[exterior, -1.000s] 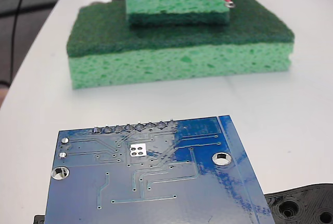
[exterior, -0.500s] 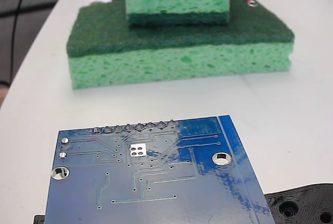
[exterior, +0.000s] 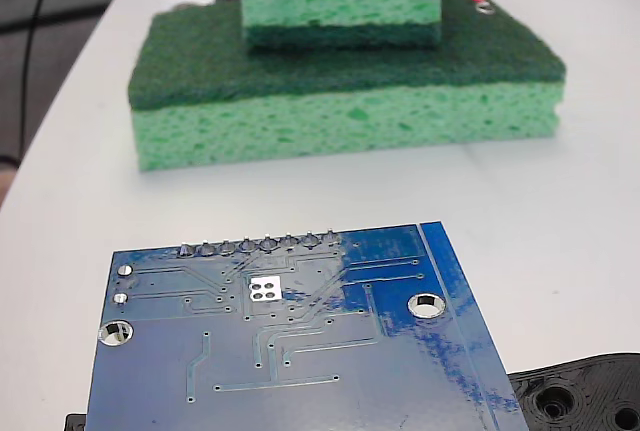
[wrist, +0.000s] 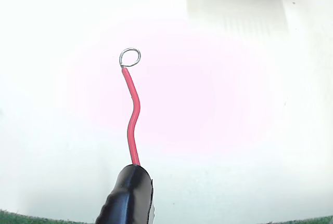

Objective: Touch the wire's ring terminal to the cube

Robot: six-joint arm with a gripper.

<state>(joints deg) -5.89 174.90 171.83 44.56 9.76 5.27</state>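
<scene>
Jaws' state I cannot tell; ring terminal (exterior: 486, 7) ahead of them, I judge easing slowly toward the green sponge block (exterior: 340, 1) best.

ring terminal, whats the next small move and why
Probably bring the ring terminal back left toward the small sponge block, since in the fixed view it sits off the block's right edge, over the scrub pad. The wrist view shows the ring against a washed-out background, so contact can't be judged there.
</scene>
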